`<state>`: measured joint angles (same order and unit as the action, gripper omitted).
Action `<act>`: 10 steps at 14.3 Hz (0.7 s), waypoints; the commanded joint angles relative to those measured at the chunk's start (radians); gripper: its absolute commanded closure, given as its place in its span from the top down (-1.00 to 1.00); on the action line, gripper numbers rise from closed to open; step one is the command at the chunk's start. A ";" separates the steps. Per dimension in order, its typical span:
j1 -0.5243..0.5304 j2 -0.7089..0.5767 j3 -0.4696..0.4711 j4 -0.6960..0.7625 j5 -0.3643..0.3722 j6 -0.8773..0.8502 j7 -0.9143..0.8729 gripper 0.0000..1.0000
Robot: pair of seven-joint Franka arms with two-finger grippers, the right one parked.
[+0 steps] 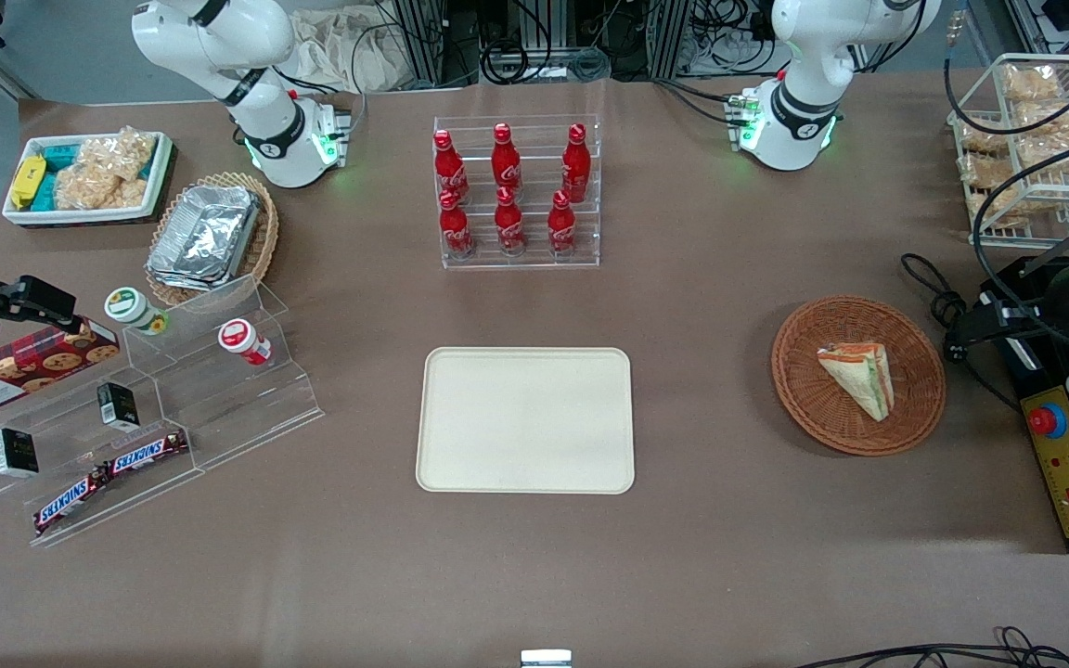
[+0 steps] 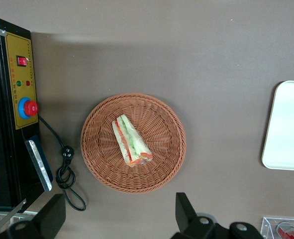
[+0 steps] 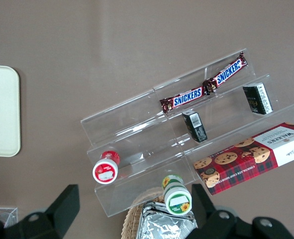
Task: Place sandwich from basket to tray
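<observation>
The sandwich point(image 1: 859, 376) point(image 2: 131, 141), a wrapped wedge with green and orange-red filling, lies on its side in the round reddish-brown wicker basket point(image 1: 794, 371) point(image 2: 94, 144). The cream tray point(image 1: 525, 419) point(image 2: 288, 124) lies flat beside the basket, toward the parked arm's end, with nothing on it. My gripper point(image 2: 119, 219) hangs high above the table just off the basket's rim, open, its black fingers point(image 2: 186, 214) wide apart and holding nothing. It touches neither the basket nor the sandwich.
A black and yellow control box point(image 1: 1059, 455) point(image 2: 22, 99) with a red button and a coiled cable point(image 1: 938, 288) point(image 2: 64, 172) lie beside the basket. A rack of cola bottles point(image 1: 516, 190) stands farther from the camera than the tray. A wire rack of snacks point(image 1: 1036, 139) stands at the working arm's end.
</observation>
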<state>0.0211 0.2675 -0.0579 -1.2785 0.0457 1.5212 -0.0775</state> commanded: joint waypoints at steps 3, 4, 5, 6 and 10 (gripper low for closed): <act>0.005 -0.011 -0.002 -0.002 -0.010 -0.002 0.005 0.98; 0.005 -0.011 -0.002 -0.002 -0.015 -0.003 0.004 0.98; 0.005 -0.013 -0.002 -0.002 -0.015 -0.003 0.005 0.98; 0.005 -0.014 -0.002 -0.005 -0.013 -0.003 0.004 0.98; -0.006 -0.013 -0.005 -0.013 0.003 -0.025 -0.027 0.98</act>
<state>0.0146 0.2672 -0.0605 -1.2792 0.0425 1.5149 -0.0921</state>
